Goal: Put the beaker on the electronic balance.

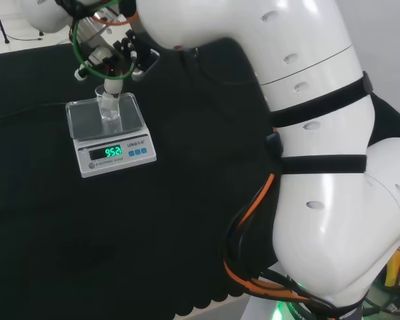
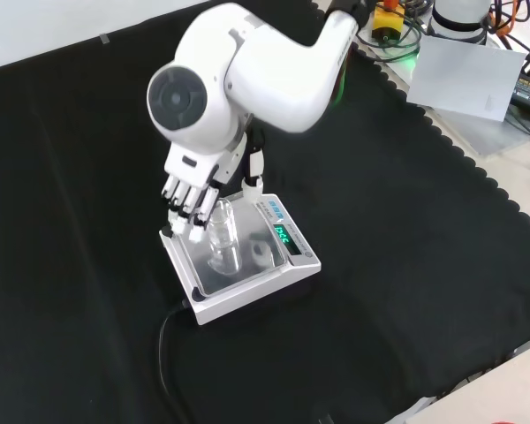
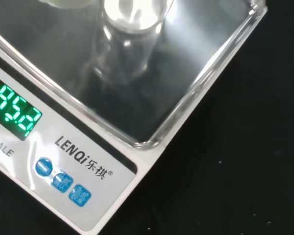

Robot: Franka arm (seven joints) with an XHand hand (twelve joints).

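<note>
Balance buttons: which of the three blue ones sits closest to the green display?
The round button, the end one of the row beside the display; the other two are squarish and lie farther along the balance.

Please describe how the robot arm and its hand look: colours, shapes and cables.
The arm has thick, rounded white links with black bands; one link ends in a round grey cap. Orange and black cables run along it. The hand is black and white.

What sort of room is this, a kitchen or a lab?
Probably a robotics lab: a clear glass beaker stands on a white electronic balance, under a black and white robot hand, on a black-clothed bench.
</note>
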